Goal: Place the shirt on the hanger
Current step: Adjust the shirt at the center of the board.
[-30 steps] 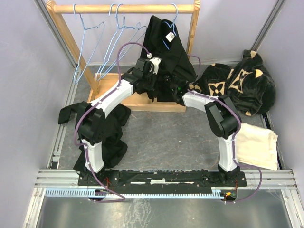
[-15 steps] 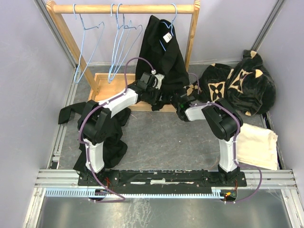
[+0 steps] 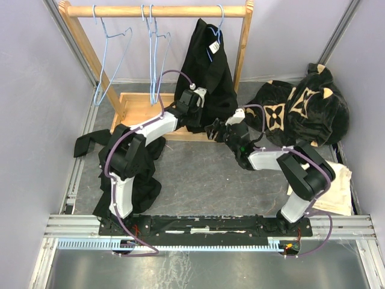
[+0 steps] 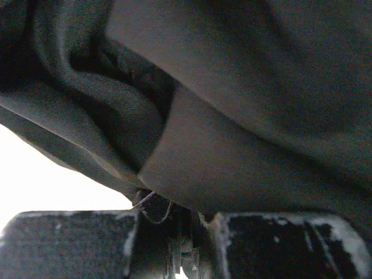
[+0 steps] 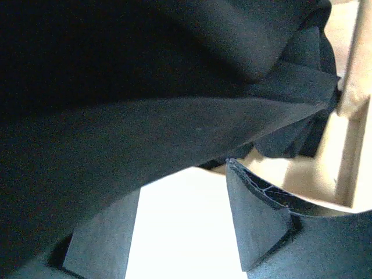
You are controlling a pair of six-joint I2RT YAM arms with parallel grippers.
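Observation:
The black shirt (image 3: pixel 207 72) hangs from a light-blue hanger (image 3: pixel 220 13) on the rack's rail, white tag (image 3: pixel 213 46) at the collar. My left gripper (image 3: pixel 192 110) is at the shirt's lower left part. In the left wrist view its jaws (image 4: pixel 186 212) are closed together, with a fold of the shirt's cloth (image 4: pixel 232 116) running down into them. My right gripper (image 3: pixel 215 129) is just below the shirt's hem. In the right wrist view it (image 5: pixel 183 221) is open with nothing between the fingers, and the shirt (image 5: pixel 145 87) hangs above and partly over its left finger.
The wooden rack (image 3: pixel 156 11) stands at the back, with spare blue hangers (image 3: pixel 108 54) (image 3: pixel 157 54) on its rail and its base board (image 3: pixel 141 108) under them. A black plush garment with tan flowers (image 3: pixel 301 108) lies back right. A second black garment (image 3: pixel 135 171) lies by the left arm, a cream cloth (image 3: pixel 328 183) at right.
Both grippers have come down and toward me along the shirt. The right arm's elbow swung out to the right. The shirt now hangs straighter and the spare hangers have swung.

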